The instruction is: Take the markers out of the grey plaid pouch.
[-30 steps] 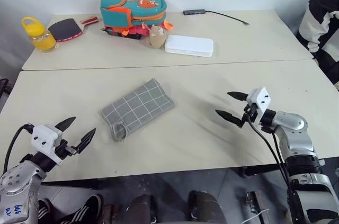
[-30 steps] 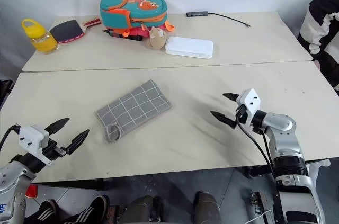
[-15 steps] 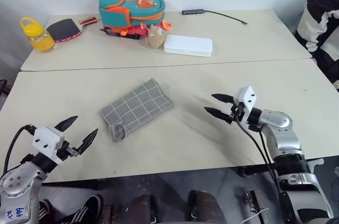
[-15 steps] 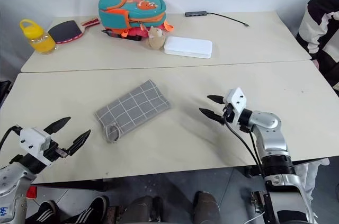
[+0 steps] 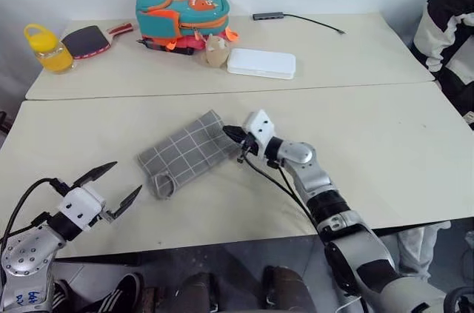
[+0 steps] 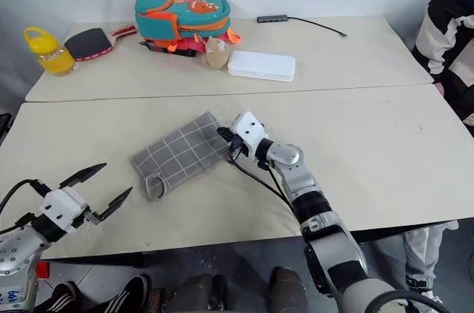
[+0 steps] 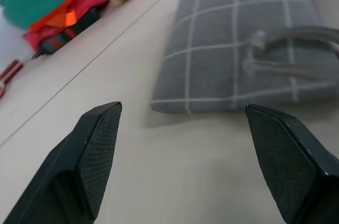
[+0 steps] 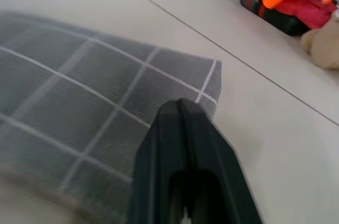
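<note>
The right tool (image 5: 231, 134), pinched together, meets the grey plaid pouch's (image 5: 189, 152) corner.

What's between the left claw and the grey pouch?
Bare tabletop. The left eye view shows nothing between the left claw and the pouch.

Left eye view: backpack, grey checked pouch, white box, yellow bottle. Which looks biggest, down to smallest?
1. Grey plaid pouch and teal-and-orange backpack: they look alike; the pouch lies nearer the camera, so I won't rank them.
2. White flat box.
3. Yellow bottle.
</note>
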`<state>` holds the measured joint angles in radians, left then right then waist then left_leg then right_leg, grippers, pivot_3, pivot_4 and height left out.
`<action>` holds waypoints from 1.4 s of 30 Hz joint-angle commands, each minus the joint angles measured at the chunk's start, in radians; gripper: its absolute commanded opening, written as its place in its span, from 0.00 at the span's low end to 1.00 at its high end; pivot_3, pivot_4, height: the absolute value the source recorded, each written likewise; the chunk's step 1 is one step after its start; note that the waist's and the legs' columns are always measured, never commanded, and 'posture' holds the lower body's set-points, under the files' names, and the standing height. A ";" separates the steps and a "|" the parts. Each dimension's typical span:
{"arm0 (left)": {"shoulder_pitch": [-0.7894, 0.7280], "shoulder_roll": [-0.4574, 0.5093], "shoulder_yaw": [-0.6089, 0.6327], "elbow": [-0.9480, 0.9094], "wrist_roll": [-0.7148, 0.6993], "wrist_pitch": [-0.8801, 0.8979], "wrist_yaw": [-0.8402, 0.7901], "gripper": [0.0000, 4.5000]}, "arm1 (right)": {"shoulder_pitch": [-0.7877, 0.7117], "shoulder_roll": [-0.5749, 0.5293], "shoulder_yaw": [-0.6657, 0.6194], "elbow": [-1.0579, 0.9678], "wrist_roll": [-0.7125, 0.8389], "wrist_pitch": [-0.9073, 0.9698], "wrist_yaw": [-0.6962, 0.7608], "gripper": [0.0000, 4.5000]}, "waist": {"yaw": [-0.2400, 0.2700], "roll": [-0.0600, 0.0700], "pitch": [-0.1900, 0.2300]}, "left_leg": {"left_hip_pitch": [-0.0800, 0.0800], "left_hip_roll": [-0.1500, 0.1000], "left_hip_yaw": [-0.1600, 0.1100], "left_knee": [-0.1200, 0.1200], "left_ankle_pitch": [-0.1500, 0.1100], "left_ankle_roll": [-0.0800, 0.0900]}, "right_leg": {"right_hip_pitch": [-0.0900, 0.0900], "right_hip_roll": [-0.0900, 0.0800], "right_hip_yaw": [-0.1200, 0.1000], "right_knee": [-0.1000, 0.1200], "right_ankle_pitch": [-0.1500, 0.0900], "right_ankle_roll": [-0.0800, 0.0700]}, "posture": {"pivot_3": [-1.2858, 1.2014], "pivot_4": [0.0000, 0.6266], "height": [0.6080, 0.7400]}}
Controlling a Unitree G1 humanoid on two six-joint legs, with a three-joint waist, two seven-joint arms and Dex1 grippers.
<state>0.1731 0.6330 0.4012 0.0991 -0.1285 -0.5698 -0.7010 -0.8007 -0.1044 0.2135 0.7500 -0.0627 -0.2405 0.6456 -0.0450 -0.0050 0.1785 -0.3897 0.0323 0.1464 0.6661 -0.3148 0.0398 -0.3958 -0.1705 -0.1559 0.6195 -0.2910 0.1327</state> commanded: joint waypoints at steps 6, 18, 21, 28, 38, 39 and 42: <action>-0.033 0.064 -0.064 0.094 0.171 -0.190 0.063 0.89 | 0.005 -0.027 0.019 0.050 -0.051 -0.033 -0.020 0.01 | -0.003 0.000 0.000 | 0.001 0.000 0.000 0.000 0.000 0.000 | 0.001 0.000 0.000 0.001 0.000 0.000 | 0.52 0.24 1.00; -0.210 0.120 -0.234 0.253 0.278 -0.277 0.117 0.89 | 0.007 -0.049 0.007 -0.003 -0.042 -0.015 -0.023 0.01 | 0.010 0.002 -0.002 | 0.003 0.000 0.000 0.000 0.001 0.000 | 0.002 -0.001 0.000 0.002 0.000 0.000 | 0.52 0.24 1.00; -0.244 0.126 -0.269 0.276 0.291 -0.298 0.124 0.89 | 0.013 -0.052 0.002 -0.013 -0.036 -0.007 -0.024 0.01 | 0.012 0.003 -0.002 | 0.003 0.000 0.000 0.000 0.001 0.000 | 0.002 -0.001 0.000 0.002 0.000 0.000 | 0.52 0.24 1.00; -0.263 0.211 -0.340 0.286 0.393 -0.435 0.130 0.89 | 0.026 -0.055 0.008 -0.033 -0.033 0.009 -0.004 0.01 | 0.009 0.003 -0.002 | 0.003 -0.001 0.000 0.000 0.001 0.000 | 0.002 -0.001 0.000 0.002 0.000 0.000 | 0.52 0.24 1.00; -0.322 0.221 -0.408 0.317 0.482 -0.437 0.198 0.89 | 0.018 -0.056 0.002 -0.050 -0.024 0.019 0.003 0.01 | 0.004 0.005 -0.003 | 0.003 -0.001 0.000 -0.002 0.001 0.000 | 0.002 -0.001 -0.001 0.002 0.000 0.000 | 0.52 0.24 1.00; -0.330 0.215 -0.417 0.324 0.502 -0.430 0.205 0.89 | 0.017 -0.056 0.002 -0.052 -0.024 0.020 0.003 0.01 | 0.006 0.005 -0.003 | 0.003 -0.001 0.000 -0.002 0.001 0.000 | 0.002 -0.001 -0.001 0.002 0.000 0.000 | 0.52 0.24 1.00; -0.347 0.202 -0.441 0.337 0.525 -0.408 0.227 0.89 | 0.014 -0.057 -0.001 -0.056 -0.022 0.022 0.003 0.01 | 0.011 0.007 -0.005 | 0.003 -0.001 0.000 -0.002 0.002 0.001 | 0.002 -0.001 -0.001 0.002 0.000 0.000 | 0.52 0.24 1.00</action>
<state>-0.1925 0.8603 0.0240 0.4032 0.3208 -1.0222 -0.4666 -0.7868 -0.1559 0.2236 0.7310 -0.0954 -0.2165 0.6418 -0.0339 0.0024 0.1739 -0.3863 0.0312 0.1469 0.6646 -0.3129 0.0403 -0.3936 -0.1719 -0.1563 0.6213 -0.2911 0.1327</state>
